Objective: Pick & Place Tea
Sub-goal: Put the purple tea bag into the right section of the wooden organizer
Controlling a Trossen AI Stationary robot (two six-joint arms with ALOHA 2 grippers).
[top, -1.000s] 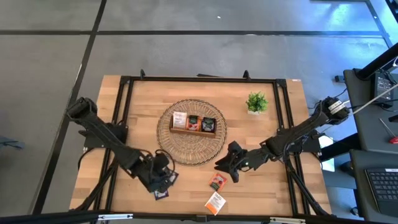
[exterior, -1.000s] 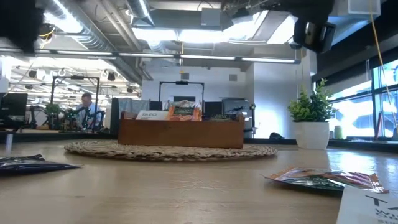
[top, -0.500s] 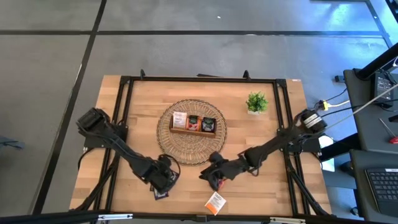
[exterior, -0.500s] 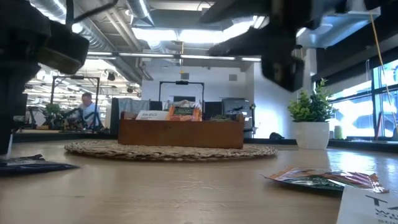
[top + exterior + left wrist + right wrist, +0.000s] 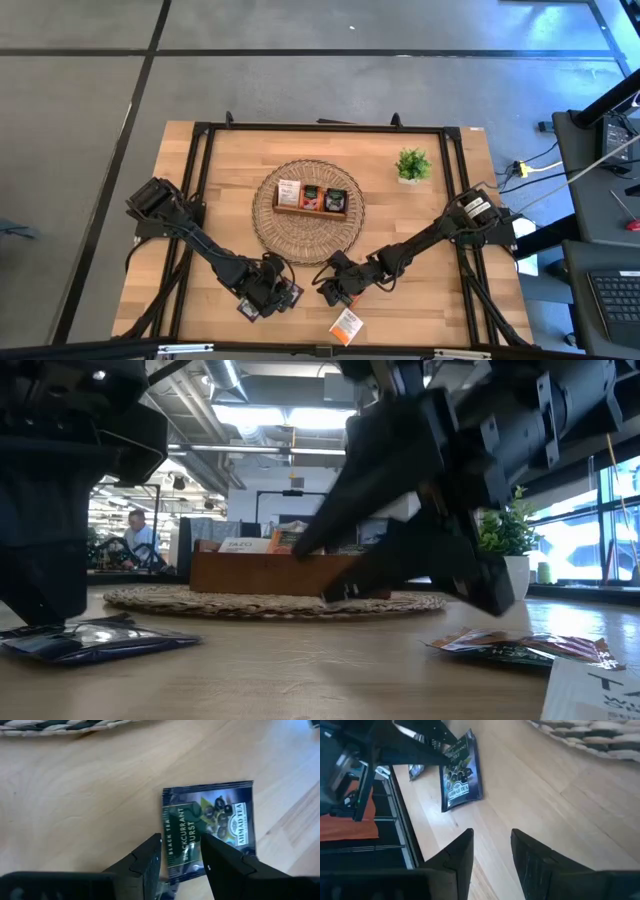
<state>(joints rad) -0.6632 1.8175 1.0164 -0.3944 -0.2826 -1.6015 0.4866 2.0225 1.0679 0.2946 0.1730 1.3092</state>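
i'm sitting at the remote station looking down at the light wooden table (image 5: 430, 270). on the left, the left gripper (image 5: 181, 851) is hanging low over the near edge, right above a dark blue square blackcurrant tea sachet (image 5: 207, 832) that's lying flat on the wood. its fingers are standing apart with a gap between them, straddling the sachet's edge in the wrist view, and i can't tell if they're actually touching it.

moving toward the middle, the round woven wicker mat (image 5: 306, 211) is sitting centre table with the brown wooden three-compartment tray (image 5: 312, 200) on it, and sachets are standing in each compartment: a white one, a dark one with orange, and a dark one.

just in front of the mat, the right gripper (image 5: 491, 847) is reaching in low over bare wood, fingers parted and holding nothing. a white and orange square tea sachet (image 5: 345, 324) is lying near the front edge, just beside that gripper.

further right at the back, the small green potted plant (image 5: 412, 165) is standing on its own, well apart from everything.
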